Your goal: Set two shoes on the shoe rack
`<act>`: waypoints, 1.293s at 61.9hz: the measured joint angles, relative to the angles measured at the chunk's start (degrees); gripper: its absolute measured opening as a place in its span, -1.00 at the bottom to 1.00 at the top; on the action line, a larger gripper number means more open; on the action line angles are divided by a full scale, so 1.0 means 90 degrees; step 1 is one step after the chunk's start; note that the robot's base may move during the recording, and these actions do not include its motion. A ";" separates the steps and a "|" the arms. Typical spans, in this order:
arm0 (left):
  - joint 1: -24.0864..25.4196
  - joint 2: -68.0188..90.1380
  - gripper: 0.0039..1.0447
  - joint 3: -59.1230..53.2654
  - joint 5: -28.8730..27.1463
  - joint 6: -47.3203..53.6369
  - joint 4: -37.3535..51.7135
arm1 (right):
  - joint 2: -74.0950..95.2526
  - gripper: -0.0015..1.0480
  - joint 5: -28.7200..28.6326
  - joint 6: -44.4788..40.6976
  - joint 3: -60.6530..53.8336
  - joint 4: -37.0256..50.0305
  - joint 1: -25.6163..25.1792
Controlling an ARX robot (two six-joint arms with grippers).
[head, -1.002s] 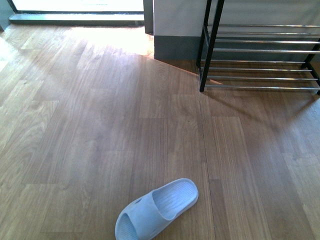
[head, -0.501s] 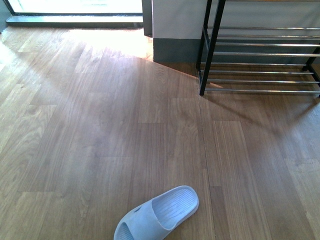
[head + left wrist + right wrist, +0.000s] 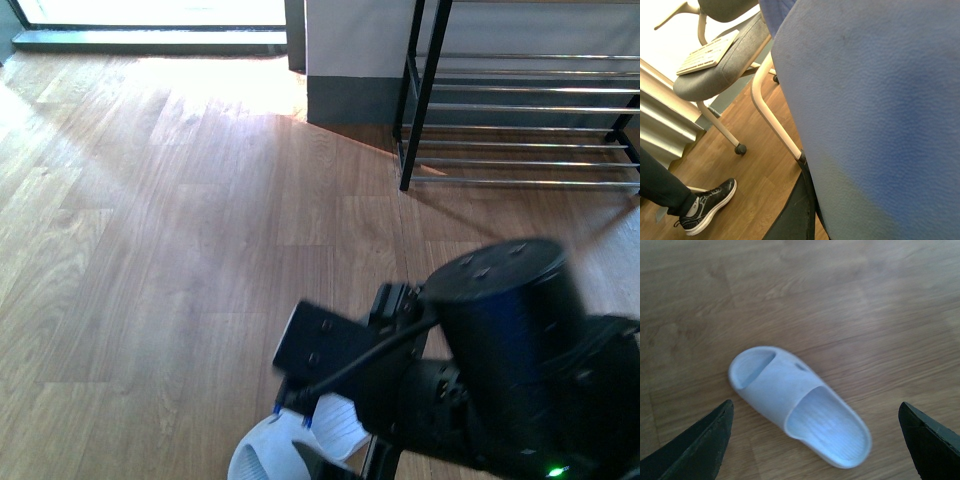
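A pale blue slide sandal [image 3: 775, 380] lies flat on the wooden floor, and my right gripper [image 3: 815, 405] hangs open above it with one black fingertip on each side, not touching. In the front view the right arm [image 3: 490, 360] covers part of this sandal [image 3: 252, 455] at the bottom edge. A second pale blue slide sandal [image 3: 875, 110] fills the left wrist view. My left gripper [image 3: 812, 220] is shut on it, with one dark finger [image 3: 790, 215] against its edge. The shoe rack [image 3: 520, 108], with black frame and chrome rods, stands at the far right by the wall.
The left wrist view shows a grey wheeled chair [image 3: 720, 75] with a keyboard [image 3: 707, 52] on its seat, and a person's foot in a black sneaker [image 3: 707, 205]. A grey-based wall [image 3: 350, 95] meets the rack. A sunlit doorway threshold [image 3: 150, 40] lies far left.
My right arm has swung into the front view from the lower right and now covers part of the floor sandal. That sandal lies where it did, only slipping lower in the picture.
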 joint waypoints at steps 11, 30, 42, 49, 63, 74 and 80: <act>0.0000 0.0000 -0.97 0.0000 0.0000 0.0010 0.0000 | 0.1256 0.82 -0.0036 -0.0345 0.0979 -0.0474 -0.0012; 0.0000 0.0000 -0.97 0.0000 0.0000 0.0012 0.0000 | 0.2555 0.82 -0.0063 -0.0449 0.2227 -0.1282 -0.0027; 0.0000 0.0000 -0.97 0.0000 0.0000 0.0015 0.0000 | 0.2953 0.82 -0.0068 -0.0381 0.2900 -0.1549 0.0015; 0.0000 0.0000 -0.97 0.0000 0.0000 0.0015 0.0000 | 0.3223 0.82 -0.0007 -0.0447 0.3232 -0.1863 0.0049; 0.0000 0.0000 -0.97 0.0000 0.0000 0.0015 0.0000 | 0.3604 0.82 0.0000 -0.0619 0.3713 -0.2412 -0.0197; 0.0000 0.0000 -0.97 0.0000 0.0000 0.0015 0.0000 | 0.3577 0.39 -0.0304 -0.0617 0.3869 -0.2965 -0.0306; 0.0000 0.0000 -0.97 0.0000 0.0000 0.0015 0.0000 | 0.3577 0.16 -0.0393 -0.0520 0.3874 -0.2963 -0.0223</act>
